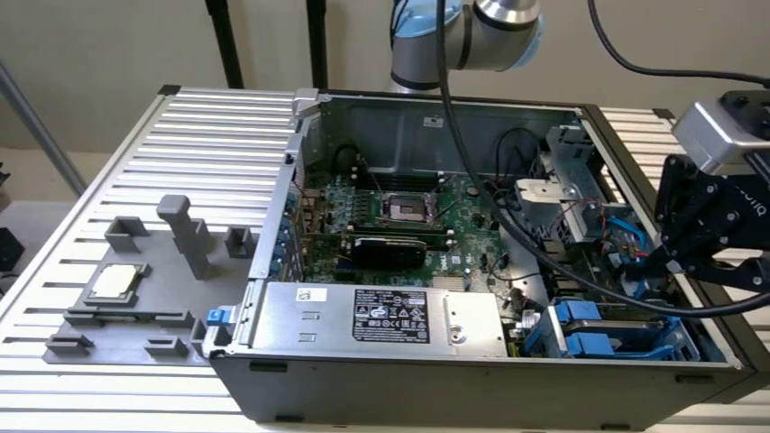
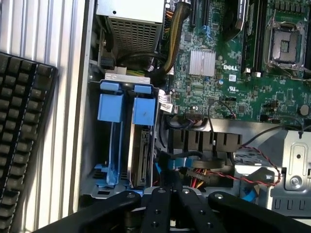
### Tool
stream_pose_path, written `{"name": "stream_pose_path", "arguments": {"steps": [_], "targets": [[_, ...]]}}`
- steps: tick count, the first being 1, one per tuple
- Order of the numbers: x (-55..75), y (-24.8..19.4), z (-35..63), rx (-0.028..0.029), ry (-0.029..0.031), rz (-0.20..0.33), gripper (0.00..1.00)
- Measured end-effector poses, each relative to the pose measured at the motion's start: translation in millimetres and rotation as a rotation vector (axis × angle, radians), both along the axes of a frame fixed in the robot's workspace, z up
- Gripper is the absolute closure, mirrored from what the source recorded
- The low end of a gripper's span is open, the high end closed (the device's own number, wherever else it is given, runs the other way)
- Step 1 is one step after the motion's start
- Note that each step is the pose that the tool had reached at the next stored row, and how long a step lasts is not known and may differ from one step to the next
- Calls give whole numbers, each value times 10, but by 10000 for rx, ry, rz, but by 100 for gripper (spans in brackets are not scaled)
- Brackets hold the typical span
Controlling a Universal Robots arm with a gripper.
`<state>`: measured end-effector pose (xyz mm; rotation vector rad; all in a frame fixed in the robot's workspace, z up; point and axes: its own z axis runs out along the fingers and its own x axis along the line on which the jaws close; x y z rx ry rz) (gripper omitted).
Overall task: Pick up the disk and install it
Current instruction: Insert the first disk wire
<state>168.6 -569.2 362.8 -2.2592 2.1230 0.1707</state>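
Exterior view: a Dell computer case (image 1: 481,379) lies on its side on a slatted metal table (image 1: 216,117) with the side panel off, which leaves its inside open to an arm reaching down from above. Within the case, the motherboard (image 1: 398,225) sits at the centre, the silver power supply (image 1: 385,316) at about six o'clock, and the drive bay (image 1: 626,336) at about four o'clock. At nine o'clock in this view, outside the case, a small square processor chip (image 1: 114,281) rests on a grey fixture (image 1: 121,334). The black gripper (image 1: 659,262) hangs at about three o'clock, just above the drive bay. In the wrist view the gripper (image 2: 171,191) has its two fingers pressed together with nothing between them, and they point down into the case beside the bay. The disk (image 2: 141,155) stands on edge in the bay slot nearer the motherboard (image 2: 233,73). Its grey metal side shows below a blue carrier tab, which faces up, probably so that it can be gripped or pushed. The neighbouring slot holds an empty blue carrier (image 2: 111,104). The disk looks already seated, so the closed, empty fingers suggest pressing or letting go, not carrying. A black keyboard (image 2: 24,136) lies on the table beyond the case wall.
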Motion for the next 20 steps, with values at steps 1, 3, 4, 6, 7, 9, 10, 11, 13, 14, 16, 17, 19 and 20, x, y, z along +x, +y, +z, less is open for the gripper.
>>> {"name": "stream_pose_path", "arguments": {"steps": [1, 3, 4, 6, 7, 9, 10, 11, 13, 14, 16, 17, 19, 20], "targets": [[0, 4, -19, -2, 0, 5, 88], [-7, 26, -55, -2, 0, 12, 88], [-15, 39, -72, 0, 0, 18, 88], [-43, 57, -91, -2, -1, 38, 80], [-62, 64, -95, -2, 0, 49, 80], [-108, 66, -98, 0, 0, 85, 69], [-135, 66, -99, -1, 0, 104, 69], [-167, 66, -99, -1, 0, 118, 62], [-242, 63, -100, -1, 0, 131, 62], [-267, 47, -100, 1, 0, 130, 62], [-282, -31, -100, 6, 0, 130, 62], [-282, -73, -100, 10, 0, 132, 62], [-283, -155, -99, 20, 0, 131, 62], [-283, -195, -100, 34, 0, 131, 62]]}}
